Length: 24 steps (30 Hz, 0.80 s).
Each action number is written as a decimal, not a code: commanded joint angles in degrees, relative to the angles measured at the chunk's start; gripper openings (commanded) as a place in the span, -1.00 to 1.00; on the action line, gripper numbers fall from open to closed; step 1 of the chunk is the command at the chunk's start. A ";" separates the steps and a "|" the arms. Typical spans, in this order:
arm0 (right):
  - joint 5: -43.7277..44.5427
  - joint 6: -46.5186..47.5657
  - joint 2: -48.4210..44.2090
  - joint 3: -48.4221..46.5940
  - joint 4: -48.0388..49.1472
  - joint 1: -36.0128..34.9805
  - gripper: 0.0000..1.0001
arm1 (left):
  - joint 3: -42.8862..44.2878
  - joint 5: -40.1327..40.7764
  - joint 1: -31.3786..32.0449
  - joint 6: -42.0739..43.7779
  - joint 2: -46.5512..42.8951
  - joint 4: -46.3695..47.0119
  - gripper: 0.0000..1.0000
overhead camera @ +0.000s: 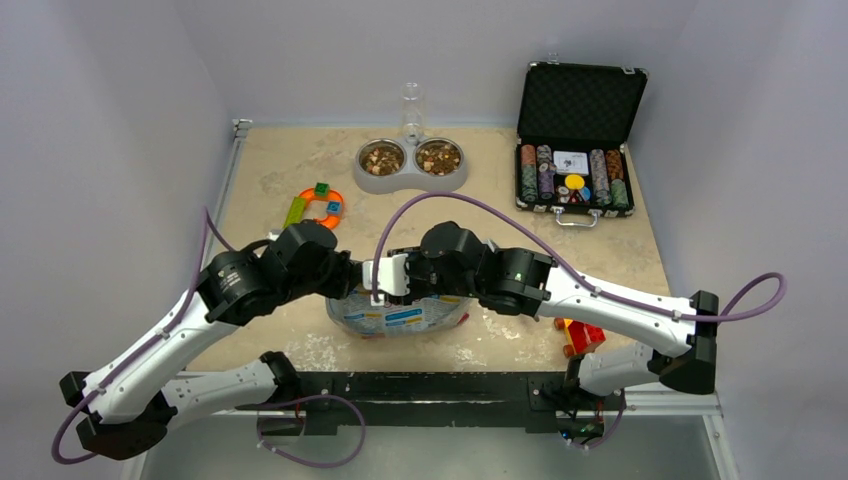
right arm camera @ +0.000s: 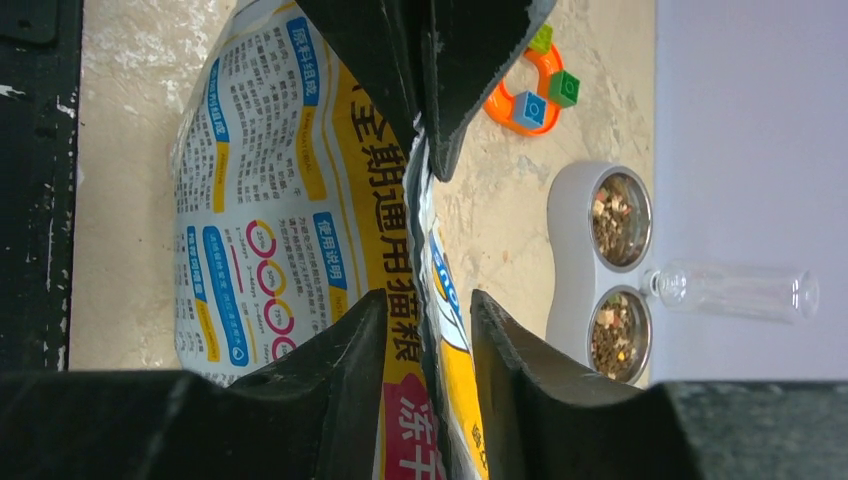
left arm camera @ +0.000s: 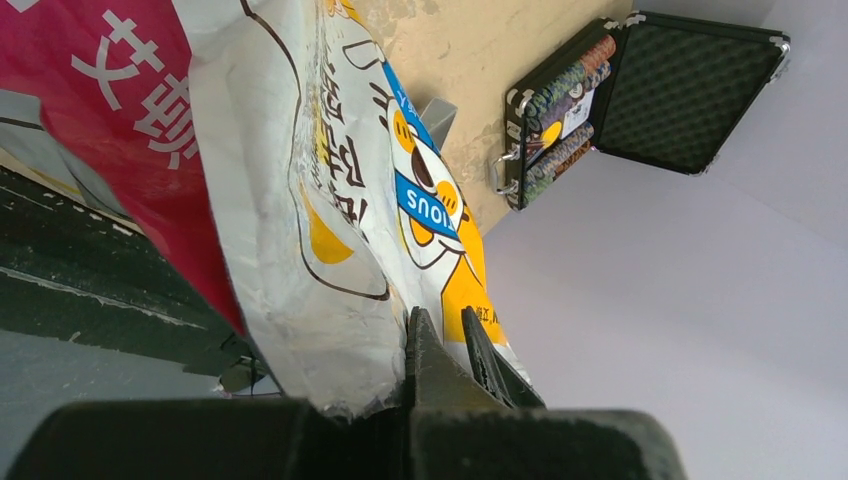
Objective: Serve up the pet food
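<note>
The printed foil bag (overhead camera: 400, 318) is on the tabletop (overhead camera: 280, 160). The left hand (left arm camera: 442, 322) is pressed together on an edge of the bag. The right hand (right arm camera: 428, 300) has its fingers apart, one on each side of the same edge. Beyond the bag, the pet food (overhead camera: 382, 157) lies in both bowls of a grey feeder (overhead camera: 410, 182). Beyond the bag to the right stands a case (overhead camera: 580, 100) of poker chips, its lid up.

The crinkled foil bag (right arm camera: 280, 230) at centre frame is white, yellow and pink with blue-labelled print. At upper centre, small kibble pellets (overhead camera: 382, 158) are brown and tan in a pale grey double bowl (overhead camera: 410, 183).
</note>
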State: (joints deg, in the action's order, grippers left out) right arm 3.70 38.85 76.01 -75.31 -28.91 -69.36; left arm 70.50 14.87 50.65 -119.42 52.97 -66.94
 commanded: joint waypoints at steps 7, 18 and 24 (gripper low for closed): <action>-4.57 0.79 1.20 -2.61 7.19 -1.04 -0.21 | -3.18 -4.24 -0.20 -24.63 -2.95 7.63 -1.00; -1.95 1.66 3.55 -3.35 7.56 -2.21 -1.00 | -2.84 -4.25 -0.20 -25.87 -3.48 7.32 -1.00; 4.75 1.21 4.15 -2.86 9.17 -2.29 -0.89 | -3.12 -4.09 -0.20 -25.99 -4.18 6.74 -1.00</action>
State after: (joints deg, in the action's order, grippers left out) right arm 2.83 39.77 80.82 -78.26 -24.34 -71.59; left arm 67.44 13.43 50.26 -119.44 49.84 -64.20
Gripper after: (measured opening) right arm 0.014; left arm 0.028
